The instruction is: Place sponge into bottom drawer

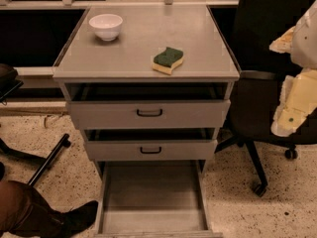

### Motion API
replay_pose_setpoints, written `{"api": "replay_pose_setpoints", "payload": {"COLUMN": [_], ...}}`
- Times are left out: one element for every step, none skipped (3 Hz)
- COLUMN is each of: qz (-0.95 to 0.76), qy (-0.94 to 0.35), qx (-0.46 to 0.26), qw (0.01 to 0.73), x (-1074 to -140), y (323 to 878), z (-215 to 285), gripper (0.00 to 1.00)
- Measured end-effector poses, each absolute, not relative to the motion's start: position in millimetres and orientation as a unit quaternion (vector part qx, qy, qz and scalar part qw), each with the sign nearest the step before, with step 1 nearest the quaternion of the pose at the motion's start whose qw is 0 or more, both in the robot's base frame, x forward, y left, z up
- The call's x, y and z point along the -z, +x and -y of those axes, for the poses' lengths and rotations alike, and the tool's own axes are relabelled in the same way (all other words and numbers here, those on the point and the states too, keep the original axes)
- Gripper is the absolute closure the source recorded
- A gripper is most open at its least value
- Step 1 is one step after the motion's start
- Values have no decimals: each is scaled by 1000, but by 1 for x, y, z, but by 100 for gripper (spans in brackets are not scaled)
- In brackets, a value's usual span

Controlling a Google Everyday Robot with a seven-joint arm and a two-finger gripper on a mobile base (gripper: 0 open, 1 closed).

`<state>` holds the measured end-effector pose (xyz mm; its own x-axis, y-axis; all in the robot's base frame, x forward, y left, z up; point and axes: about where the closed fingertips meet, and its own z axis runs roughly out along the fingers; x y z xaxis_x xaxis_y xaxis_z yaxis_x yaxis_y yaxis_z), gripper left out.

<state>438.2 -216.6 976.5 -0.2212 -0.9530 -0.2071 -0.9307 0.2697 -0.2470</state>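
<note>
Sponge (167,60) lies green side up on the grey worktop (198,33), near the front edge and a little right of the middle, touching nothing else. Its long axis runs roughly across the worktop, the right end tipped slightly toward the back. The bottom drawer (151,197) is pulled well out at floor level, almost straight below and in front of the sponge, its flat floor showing. Above it, the two shallower drawers (148,114) with black handles are also part-way out, so their fronts jut over the path down.

The end effector (290,108) hangs as a pale shape at the right edge of the view, beside the cabinet and well apart from the sponge. Whether it is open or closed I cannot tell; it has no hold of the sponge. From there the sponge lies to the left and further back, so the coming reach should run leftward over the worktop's right side. A black chair (257,108) stands to the right of the cabinet. A white bowl (105,26) sits at the far left corner, well out of the way
</note>
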Motion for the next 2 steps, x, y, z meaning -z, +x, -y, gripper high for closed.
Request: {"api": "replay_pose_setpoints", "payload": {"qz": [-781,-766], "qy": [-603,-620], "qx": [35,22], "qw": [160,171], "x": [-977,-953], "y": [438,477], "z": [217,199], "gripper": [0,0]}}
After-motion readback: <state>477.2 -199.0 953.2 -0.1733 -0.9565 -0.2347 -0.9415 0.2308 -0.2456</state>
